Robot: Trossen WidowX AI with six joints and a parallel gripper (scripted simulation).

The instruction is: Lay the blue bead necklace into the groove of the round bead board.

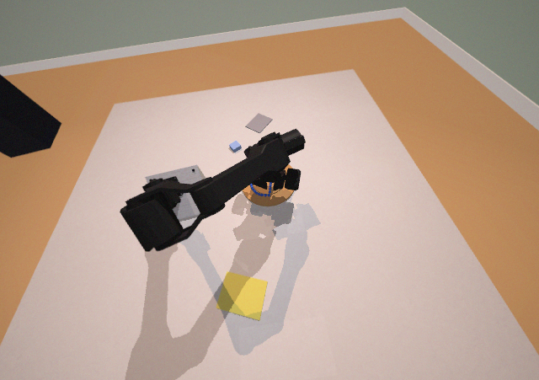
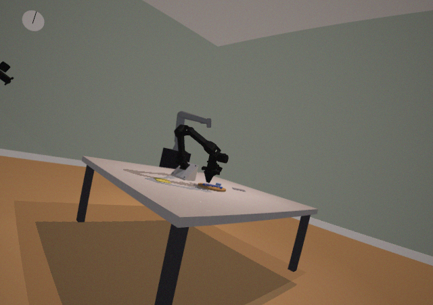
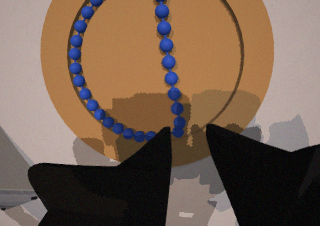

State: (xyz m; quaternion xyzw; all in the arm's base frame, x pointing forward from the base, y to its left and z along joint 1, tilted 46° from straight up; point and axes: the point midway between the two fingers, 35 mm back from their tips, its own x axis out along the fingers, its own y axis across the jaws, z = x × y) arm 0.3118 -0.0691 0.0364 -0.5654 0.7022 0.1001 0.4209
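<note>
The round orange-brown bead board (image 1: 269, 201) (image 2: 220, 190) (image 3: 55, 61) lies flat on the table. The blue bead necklace (image 1: 261, 195) (image 3: 169, 62) lies on it. In the wrist view, its left strand follows the left arc of the groove, and its other strand runs nearly straight across the board's middle. The right arc of the groove shows no beads. My gripper (image 2: 208, 181) (image 3: 188, 132) is partly open and empty above the board's near edge. The necklace's near bend appears beside the left fingertip. The necklace's far end is cut off in the wrist view.
A small blue cube (image 1: 235, 146) and a grey tile (image 1: 258, 122) (image 2: 239, 189) lie beyond the board. A yellow square (image 1: 243, 296) (image 2: 162, 180) lies on the table. The arm stands by a pale wedge-shaped block (image 1: 187, 211) (image 2: 191, 172), with a grey hooked post (image 2: 195, 118) behind.
</note>
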